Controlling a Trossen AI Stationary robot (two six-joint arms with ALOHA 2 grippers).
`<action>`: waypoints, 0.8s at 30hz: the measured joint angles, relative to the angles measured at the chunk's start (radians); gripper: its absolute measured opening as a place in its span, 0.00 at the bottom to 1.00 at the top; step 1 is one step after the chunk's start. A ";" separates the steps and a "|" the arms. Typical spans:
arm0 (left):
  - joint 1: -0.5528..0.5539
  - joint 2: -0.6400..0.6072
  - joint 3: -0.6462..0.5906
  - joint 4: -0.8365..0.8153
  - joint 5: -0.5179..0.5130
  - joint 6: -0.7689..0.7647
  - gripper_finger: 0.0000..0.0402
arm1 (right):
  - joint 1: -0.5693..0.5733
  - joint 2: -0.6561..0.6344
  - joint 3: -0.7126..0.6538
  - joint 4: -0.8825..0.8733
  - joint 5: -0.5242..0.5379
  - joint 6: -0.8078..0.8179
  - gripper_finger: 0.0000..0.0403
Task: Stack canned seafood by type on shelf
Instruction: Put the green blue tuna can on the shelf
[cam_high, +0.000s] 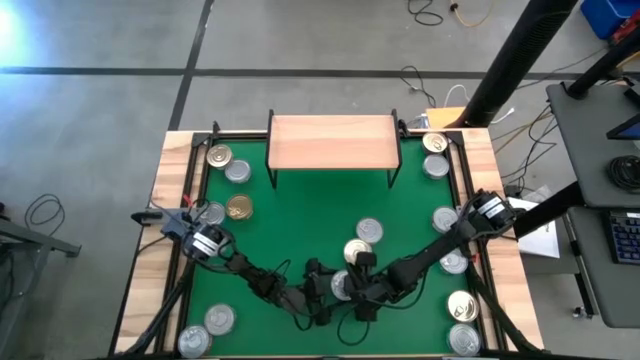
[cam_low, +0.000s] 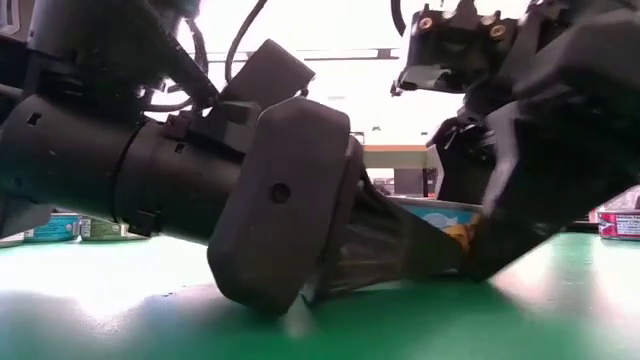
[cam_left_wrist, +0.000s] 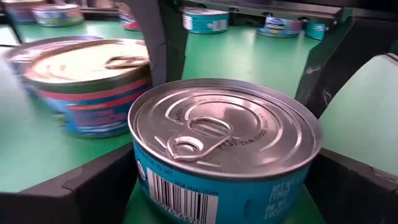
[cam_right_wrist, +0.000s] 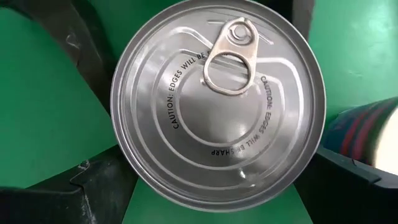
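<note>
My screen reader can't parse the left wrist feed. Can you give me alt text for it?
A blue-sided silver tin with a ring-pull lid sits between the left gripper's open dark fingers on the green mat. A gold-topped tin stands just behind it, with more tins along the far edge.

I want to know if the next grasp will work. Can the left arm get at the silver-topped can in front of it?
Probably yes: the left end effector is open, its fingers flanking the silver-topped can, with nothing between.
</note>
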 joint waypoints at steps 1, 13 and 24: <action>-0.003 -0.005 -0.011 0.002 -0.010 -0.003 0.99 | -0.001 -0.004 0.000 -0.007 0.005 0.016 0.91; 0.000 -0.221 -0.188 -0.040 0.015 0.092 0.94 | -0.002 -0.099 0.013 -0.160 -0.003 -0.035 0.91; 0.065 -0.693 -0.420 -0.257 0.044 0.223 0.96 | -0.031 -0.250 0.000 -0.076 0.260 -0.233 0.91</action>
